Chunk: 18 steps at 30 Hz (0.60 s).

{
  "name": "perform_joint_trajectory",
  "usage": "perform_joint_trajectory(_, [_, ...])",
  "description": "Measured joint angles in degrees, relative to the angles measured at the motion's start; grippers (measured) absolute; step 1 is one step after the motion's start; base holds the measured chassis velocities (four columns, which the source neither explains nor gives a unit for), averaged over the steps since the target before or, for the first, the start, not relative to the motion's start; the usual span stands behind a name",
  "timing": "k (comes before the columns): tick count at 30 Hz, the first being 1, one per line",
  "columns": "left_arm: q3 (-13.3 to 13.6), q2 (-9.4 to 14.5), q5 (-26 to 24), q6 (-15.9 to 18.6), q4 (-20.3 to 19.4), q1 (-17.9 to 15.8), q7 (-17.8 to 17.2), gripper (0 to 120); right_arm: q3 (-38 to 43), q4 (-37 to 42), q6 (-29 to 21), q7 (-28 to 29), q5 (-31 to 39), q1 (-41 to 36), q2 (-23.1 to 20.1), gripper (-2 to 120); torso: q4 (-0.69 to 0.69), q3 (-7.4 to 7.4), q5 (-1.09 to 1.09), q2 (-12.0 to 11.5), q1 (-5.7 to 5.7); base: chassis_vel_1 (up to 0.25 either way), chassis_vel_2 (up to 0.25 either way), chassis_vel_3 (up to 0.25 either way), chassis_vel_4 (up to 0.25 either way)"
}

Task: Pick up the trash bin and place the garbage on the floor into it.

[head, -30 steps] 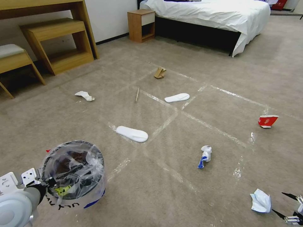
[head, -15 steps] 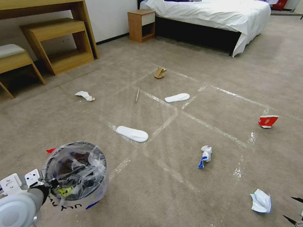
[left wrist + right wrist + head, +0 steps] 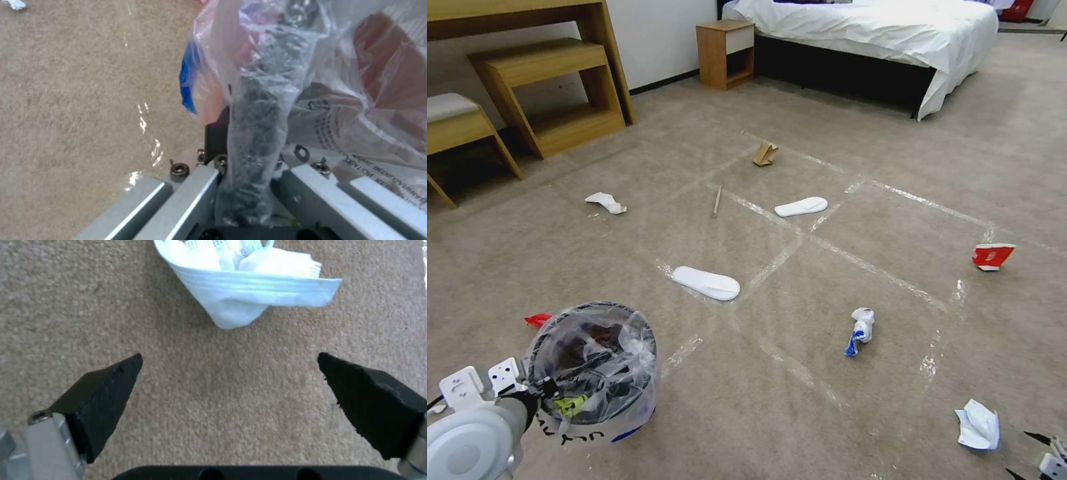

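Two pincers are at work: the left pincer [image 3: 249, 200], at the near left, is clamped on the bag-covered rim of the trash bin [image 3: 590, 370], holding it just above the floor [image 3: 800, 400]. The right pincer [image 3: 231, 373], at the near right, hangs spread wide over the carpet, touching nothing, just near of a crumpled light-blue face mask.
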Motion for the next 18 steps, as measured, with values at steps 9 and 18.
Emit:
perform_joint_trajectory(9, [0.87,0.34,0.46,-0.05,0.76,-0.72,0.36,0,0.0,1.42,-0.92,0.09,4.79,0.04,-1.3,100,0.01,0.0,-0.05,0.0,0.0,0.0,0.0,0.0,0.0])
perform_joint_trajectory(18, [0.97,0.8,0.22,-0.15,0.73,-1.05,0.1,0,-0.65,-0.28,-1.18,-0.07,6.66,1.4,-0.97,100,-0.01,0.0,0.01,0.0,0.0,0.0,0.0,0.0,0.0])
